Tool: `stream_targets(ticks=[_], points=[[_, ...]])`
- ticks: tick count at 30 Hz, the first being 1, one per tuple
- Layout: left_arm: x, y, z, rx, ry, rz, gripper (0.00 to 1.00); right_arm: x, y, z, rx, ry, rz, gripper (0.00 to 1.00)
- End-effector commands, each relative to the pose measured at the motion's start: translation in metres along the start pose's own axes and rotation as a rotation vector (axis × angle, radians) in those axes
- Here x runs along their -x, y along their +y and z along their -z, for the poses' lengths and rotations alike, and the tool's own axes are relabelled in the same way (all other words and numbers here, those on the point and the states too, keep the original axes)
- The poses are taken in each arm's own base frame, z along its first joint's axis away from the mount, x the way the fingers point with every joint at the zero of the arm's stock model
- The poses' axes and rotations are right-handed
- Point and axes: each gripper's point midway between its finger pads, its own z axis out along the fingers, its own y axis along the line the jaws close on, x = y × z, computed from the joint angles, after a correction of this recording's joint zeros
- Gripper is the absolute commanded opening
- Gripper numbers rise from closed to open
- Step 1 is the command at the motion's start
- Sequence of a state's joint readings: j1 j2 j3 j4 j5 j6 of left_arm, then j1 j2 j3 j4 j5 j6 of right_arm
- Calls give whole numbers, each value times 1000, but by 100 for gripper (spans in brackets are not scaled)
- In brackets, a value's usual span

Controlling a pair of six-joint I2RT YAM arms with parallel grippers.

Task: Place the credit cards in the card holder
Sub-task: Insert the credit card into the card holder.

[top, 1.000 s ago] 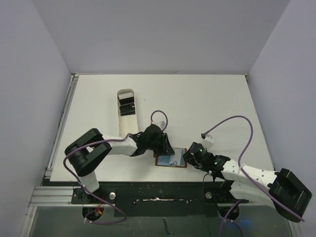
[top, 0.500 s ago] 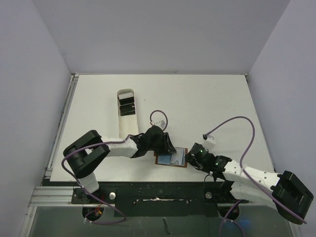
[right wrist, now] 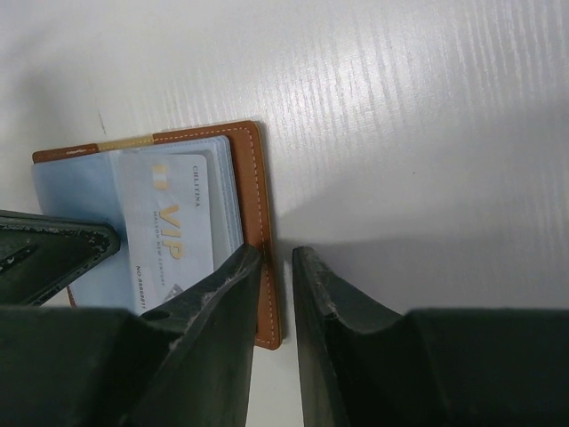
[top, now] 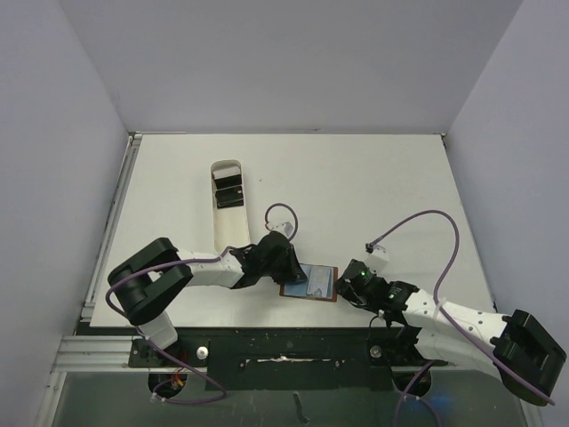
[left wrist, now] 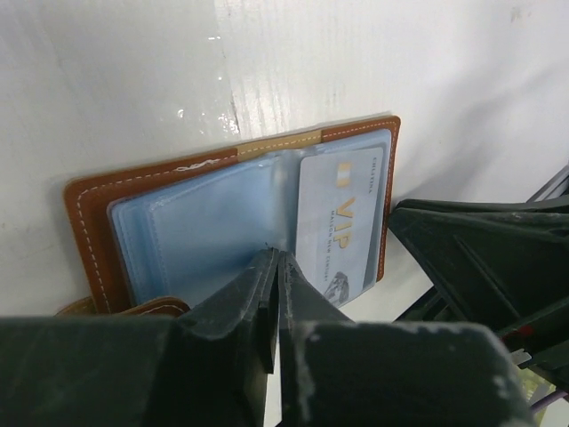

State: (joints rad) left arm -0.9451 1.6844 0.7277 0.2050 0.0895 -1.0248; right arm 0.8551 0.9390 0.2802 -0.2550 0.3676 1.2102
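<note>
On the tabletop (top: 373,178), the long white tray (top: 233,233) is holding the dark cards (top: 228,191) well beyond the left arm (the nearer one). The open wallet (top: 311,283) is lying at the front edge, long axis running arm to arm, a pale card (left wrist: 342,218) sitting in its right sleeve. The left fingers (left wrist: 258,285) are closing together over the fold, while the right fingers (right wrist: 329,285) are standing slightly apart, straddling the right edge.

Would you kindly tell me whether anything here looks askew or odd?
Nothing stands out: the open brown leather card holder lies flat on the white table, its pale VIP card straight in a clear pocket.
</note>
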Motion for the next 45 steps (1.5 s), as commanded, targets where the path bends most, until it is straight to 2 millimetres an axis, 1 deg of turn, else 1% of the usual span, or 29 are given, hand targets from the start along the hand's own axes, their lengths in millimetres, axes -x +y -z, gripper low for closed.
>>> stream_targets(ticks=[1,4,7,18,23,27,28,31,33,35,36,37,38,39,42,43,45], points=[[1,-8,-3,-25,-9,-12,0,2,5,-1,12,-18,4,24],[2,0,-4,17,-15,-36,0,1,5,-2,12,-17,4,24],[0,1,-6,18,-5,-45,0,1,6,-2,13,-18,2,24],[-14,-24,-5,-29,17,-59,0,-7,9,-8,21,0,-20,24],[-10,-33,-6,-40,9,-65,0,-7,7,-8,9,-2,-33,23],[0,-34,-6,-7,-6,-95,0,0,7,-4,-5,-26,-21,25],[4,-33,-4,6,-17,-98,0,4,8,-1,-5,-36,-12,27],[17,-29,5,15,-60,-105,4,18,9,9,-13,-72,38,32],[27,-30,15,4,-87,-110,11,25,8,16,-4,-96,56,34],[39,-34,26,2,-118,-135,20,30,11,23,25,-114,65,37],[48,-40,35,1,-141,-158,24,33,14,27,47,-122,73,38],[56,-41,41,13,-157,-185,28,35,16,30,64,-128,81,40],[65,-41,47,29,-169,-209,30,37,16,34,70,-132,88,41],[79,-35,54,63,-194,-238,33,40,18,38,82,-142,87,41],[117,-13,77,171,-248,-281,39,46,21,46,111,-163,88,41],[129,-4,85,207,-257,-308,40,48,23,48,124,-168,88,42],[158,6,104,250,-294,-402,40,50,26,52,143,-177,89,41]])
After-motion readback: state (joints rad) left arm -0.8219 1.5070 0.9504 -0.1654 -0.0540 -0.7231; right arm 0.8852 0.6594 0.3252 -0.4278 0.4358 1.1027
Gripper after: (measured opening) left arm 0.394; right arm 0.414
